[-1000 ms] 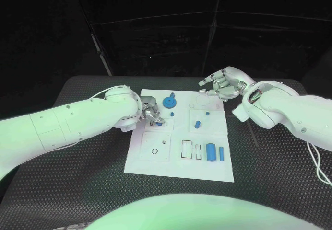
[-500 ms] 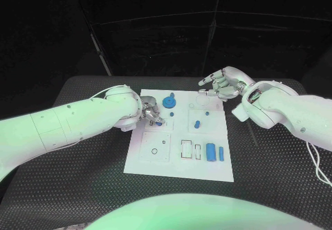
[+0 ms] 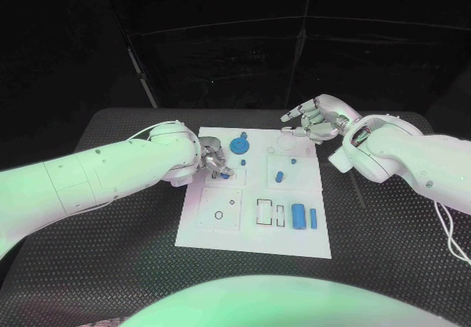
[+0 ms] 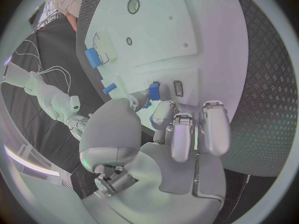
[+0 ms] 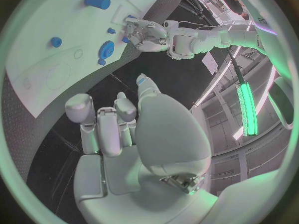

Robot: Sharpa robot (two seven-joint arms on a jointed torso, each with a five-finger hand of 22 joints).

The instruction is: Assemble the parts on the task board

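Observation:
The white task board (image 3: 253, 231) lies in the middle of the table. My left hand (image 3: 213, 162) is low over the board's left side and pinches a small blue part (image 3: 226, 176) between thumb and a finger. In the left wrist view that blue part (image 4: 154, 90) sits at the fingertips, close to a small slot (image 4: 178, 88) in the board (image 4: 187, 35). My right hand (image 3: 312, 120) hovers over the board's far right corner, fingers apart and holding nothing. A round blue disc (image 3: 240, 145) and a blue cylinder (image 3: 298, 216) rest on the board.
More blue parts lie on the board: a short piece (image 3: 280, 177), a thin bar (image 3: 314, 218) and small pegs (image 3: 293, 161). A dark ring (image 3: 218, 215) marks the board's near left. Black ribbed table (image 3: 118, 225) surrounds the board.

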